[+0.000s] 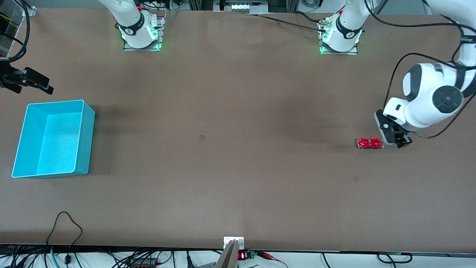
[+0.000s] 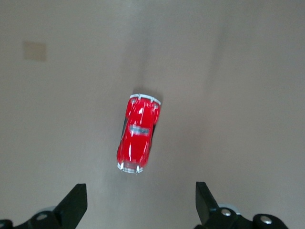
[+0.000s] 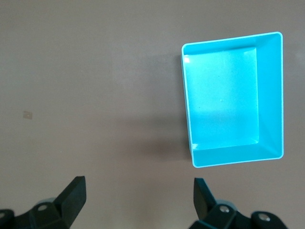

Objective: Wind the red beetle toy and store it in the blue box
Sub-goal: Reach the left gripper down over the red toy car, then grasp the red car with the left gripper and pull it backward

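Front view, scanned from the right arm's end across: one right gripper, one blue box, one red beetle toy, one left gripper. Two arms, two bases along the top edge.

Landmark is the blue box. It sits on the brown matte table at the right arm's end, a thin-walled cyan plastic bin, rectangular with rounded corners, speckled inner floor, nothing inside. Right wrist view shows the same blue box lying flat and open-topped, glossy walls, pale rim.

Right gripper hangs just up-table of the box, over bare table, not over the bin. Right wrist view: right gripper has its black fingers spread wide, released, holding nothing. That arm waits.

Red beetle toy lies well apart from the box, at the left arm's end of the table, about level with the box's middle. One tiny glossy red car, rounded humped body, silvery bumpers at both ends, pale windows, on its wheels.

Left gripper is low, just beside the toy, toward the left arm's end. Left wrist view: red beetle toy sits ahead of left gripper, fingers spread, released, not touching the car.
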### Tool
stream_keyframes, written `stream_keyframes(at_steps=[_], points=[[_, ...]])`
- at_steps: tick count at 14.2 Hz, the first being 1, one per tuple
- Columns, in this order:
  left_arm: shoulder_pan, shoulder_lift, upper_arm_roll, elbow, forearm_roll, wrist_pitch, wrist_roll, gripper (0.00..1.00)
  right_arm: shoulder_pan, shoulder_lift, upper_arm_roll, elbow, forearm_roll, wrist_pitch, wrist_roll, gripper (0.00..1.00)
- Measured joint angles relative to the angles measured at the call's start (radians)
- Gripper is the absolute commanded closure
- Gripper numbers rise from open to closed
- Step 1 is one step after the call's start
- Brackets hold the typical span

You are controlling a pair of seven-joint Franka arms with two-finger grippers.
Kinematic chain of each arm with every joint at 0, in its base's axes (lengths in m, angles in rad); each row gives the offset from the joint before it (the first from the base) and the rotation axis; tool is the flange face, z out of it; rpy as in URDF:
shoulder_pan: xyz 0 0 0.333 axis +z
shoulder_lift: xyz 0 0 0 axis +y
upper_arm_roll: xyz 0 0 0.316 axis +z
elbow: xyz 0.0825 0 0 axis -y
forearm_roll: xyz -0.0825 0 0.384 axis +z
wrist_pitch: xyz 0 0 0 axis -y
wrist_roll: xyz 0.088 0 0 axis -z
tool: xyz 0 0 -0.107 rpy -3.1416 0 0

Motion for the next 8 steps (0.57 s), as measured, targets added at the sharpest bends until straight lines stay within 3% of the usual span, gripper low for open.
stream_keyframes(at_steps=[4,8], points=[[0.044,0.109,0.001,-0.038,0.000,0.232,0.138,0.00,0.000,0.000,0.000,0.000,0.000,0.000,0.000,0.00],[0.067,0.160,-0.004,-0.034,0.000,0.295,0.197,0.00,0.000,0.000,0.000,0.000,0.000,0.000,0.000,0.00]])
